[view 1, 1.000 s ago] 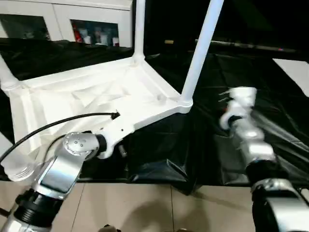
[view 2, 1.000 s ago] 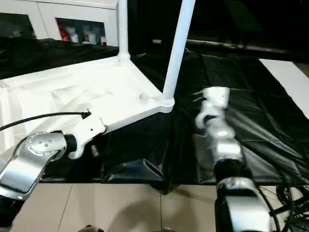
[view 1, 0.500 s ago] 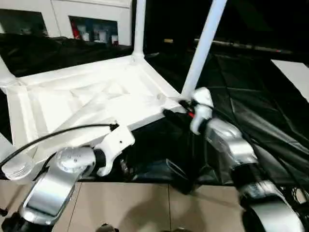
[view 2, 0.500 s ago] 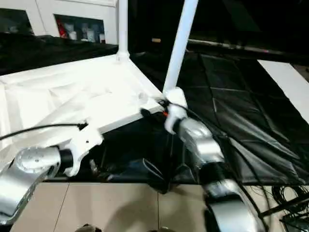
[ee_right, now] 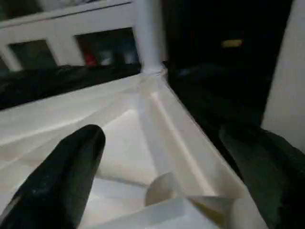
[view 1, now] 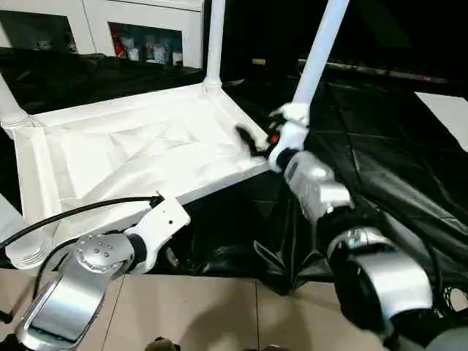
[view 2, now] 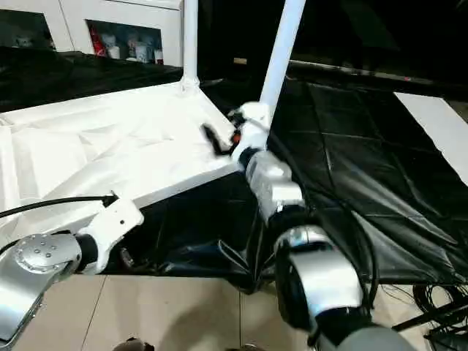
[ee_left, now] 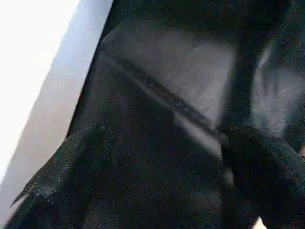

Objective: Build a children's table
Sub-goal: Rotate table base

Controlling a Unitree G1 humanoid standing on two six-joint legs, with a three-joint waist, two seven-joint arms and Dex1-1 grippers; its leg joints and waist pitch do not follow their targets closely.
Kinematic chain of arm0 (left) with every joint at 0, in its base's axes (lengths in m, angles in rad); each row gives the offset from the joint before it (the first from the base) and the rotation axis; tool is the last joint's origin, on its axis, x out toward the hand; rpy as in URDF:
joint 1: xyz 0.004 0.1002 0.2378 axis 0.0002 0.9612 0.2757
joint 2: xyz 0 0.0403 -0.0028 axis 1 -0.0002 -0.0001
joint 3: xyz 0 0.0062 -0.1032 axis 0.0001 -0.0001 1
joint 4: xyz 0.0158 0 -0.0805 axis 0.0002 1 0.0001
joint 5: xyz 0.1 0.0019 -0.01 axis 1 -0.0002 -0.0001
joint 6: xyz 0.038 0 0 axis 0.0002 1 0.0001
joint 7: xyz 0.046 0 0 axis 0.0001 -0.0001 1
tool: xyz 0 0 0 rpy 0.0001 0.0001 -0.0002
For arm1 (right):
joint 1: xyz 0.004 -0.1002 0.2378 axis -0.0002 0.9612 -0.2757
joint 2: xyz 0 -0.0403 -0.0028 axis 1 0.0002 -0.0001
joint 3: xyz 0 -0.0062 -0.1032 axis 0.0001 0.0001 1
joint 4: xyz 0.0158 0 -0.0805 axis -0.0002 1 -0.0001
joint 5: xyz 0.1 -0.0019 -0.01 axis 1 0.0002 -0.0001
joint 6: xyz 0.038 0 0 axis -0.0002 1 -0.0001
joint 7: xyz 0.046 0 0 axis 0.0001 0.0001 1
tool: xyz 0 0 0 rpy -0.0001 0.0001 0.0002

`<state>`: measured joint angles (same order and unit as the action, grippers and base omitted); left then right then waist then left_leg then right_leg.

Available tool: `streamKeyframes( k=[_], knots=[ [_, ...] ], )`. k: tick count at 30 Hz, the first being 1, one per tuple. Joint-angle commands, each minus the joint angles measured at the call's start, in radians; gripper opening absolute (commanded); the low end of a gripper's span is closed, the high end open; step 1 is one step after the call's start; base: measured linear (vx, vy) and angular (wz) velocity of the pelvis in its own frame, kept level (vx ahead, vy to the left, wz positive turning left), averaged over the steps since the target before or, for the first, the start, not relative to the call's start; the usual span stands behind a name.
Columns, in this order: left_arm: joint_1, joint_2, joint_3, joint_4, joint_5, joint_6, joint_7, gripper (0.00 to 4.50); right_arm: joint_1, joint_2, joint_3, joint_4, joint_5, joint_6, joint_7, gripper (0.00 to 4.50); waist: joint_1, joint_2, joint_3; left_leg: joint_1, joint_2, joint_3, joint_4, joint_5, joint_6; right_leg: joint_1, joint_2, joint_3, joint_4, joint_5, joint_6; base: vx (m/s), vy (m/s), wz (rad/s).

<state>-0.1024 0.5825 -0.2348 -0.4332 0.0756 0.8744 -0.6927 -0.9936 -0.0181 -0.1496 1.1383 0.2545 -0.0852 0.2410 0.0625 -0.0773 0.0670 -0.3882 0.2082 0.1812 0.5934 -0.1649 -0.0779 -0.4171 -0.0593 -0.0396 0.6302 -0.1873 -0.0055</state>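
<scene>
While the white table top [view 1: 139, 150] lies upside down on the black-covered bench [view 1: 395, 153], ribbed underside facing up, the right hand [view 1: 256, 142] reaches over its near right corner. Its two black fingers [ee_right: 71, 167] stand well apart, one over the ribbed underside and the other on the outer side of the corner; they hold nothing. A white leg [view 1: 318, 51] rises from that corner socket, just beside the right hand. Another leg [view 1: 214, 40] stands upright in the far right corner, and a third leg [view 1: 9, 110] shows at the far left corner. The left hand [view 1: 172, 256] hangs low by the near edge of the table top, against the black sheet; its fingers are wide open. Beyond the bench stands a white glass-door cabinet [view 1: 139, 29].
</scene>
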Motion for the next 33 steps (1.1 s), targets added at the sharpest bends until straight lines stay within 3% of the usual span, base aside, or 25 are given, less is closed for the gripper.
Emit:
streamKeyframes(
  k=[1,4,8,14,21,27,33],
  knots=[
    [0.01,0.008,-0.005,-0.038,0.004,0.02,0.005,4.5,-0.017,-0.026,-0.039,0.038,0.022,-0.024,-0.069,4.48,-0.001,0.027,-0.054,0.024,0.015,-0.004,-0.073,-0.255,-0.042,0.034,-0.054,0.035,-0.065,-0.164,-0.166,0.0,0.0,0.0],
    [0.024,0.015,-0.009,-0.039,0.008,0.024,0.017,4.5,-0.031,-0.058,-0.066,0.072,0.023,-0.046,-0.144,4.48,0.003,0.03,-0.049,0.027,0.015,-0.002,-0.073,-0.27,-0.04,0.029,-0.052,0.035,-0.068,-0.178,-0.164,0.0,0.0,0.0],
    [0.039,0.006,-0.006,-0.018,0.02,0.001,0.052,4.5,-0.048,-0.111,-0.101,0.115,0.016,-0.078,-0.204,4.48,0.022,0.031,-0.045,0.032,0.015,-0.001,-0.074,-0.298,-0.047,0.024,-0.05,0.035,-0.073,-0.212,-0.146,0.0,0.0,0.0],
    [0.048,0.007,0.0,-0.005,0.03,-0.02,0.076,4.5,-0.054,-0.167,-0.114,0.137,0.003,-0.106,-0.226,4.48,0.024,0.028,-0.046,0.025,0.014,-0.002,-0.073,-0.302,-0.044,0.027,-0.052,0.034,-0.075,-0.231,-0.137,0.0,0.0,0.0],
    [0.03,0.021,-0.018,0.042,0.047,-0.071,0.092,4.5,-0.047,-0.227,-0.121,0.147,-0.019,-0.13,-0.235,4.48,0.024,0.026,-0.052,0.018,0.011,0.0,-0.068,-0.246,-0.034,0.034,-0.05,0.032,-0.067,-0.172,-0.146,0.0,0.0,0.0],
    [-0.004,0.014,-0.032,0.111,0.056,-0.158,0.108,4.5,-0.038,-0.276,-0.129,0.154,-0.023,-0.143,-0.24,4.48,0.024,0.026,-0.056,0.019,0.012,0.002,-0.064,-0.232,-0.028,0.037,-0.05,0.031,-0.065,-0.15,-0.157,0.0,0.0,0.0],
    [0.008,-0.006,0.011,0.136,0.002,-0.25,0.09,4.5,-0.027,-0.27,-0.124,0.142,-0.027,-0.14,-0.152,4.48,0.02,0.02,-0.062,0.012,0.012,0.001,-0.062,-0.22,-0.019,0.043,-0.054,0.031,-0.061,-0.146,-0.165,0.0,0.0,0.0]
  ],
)
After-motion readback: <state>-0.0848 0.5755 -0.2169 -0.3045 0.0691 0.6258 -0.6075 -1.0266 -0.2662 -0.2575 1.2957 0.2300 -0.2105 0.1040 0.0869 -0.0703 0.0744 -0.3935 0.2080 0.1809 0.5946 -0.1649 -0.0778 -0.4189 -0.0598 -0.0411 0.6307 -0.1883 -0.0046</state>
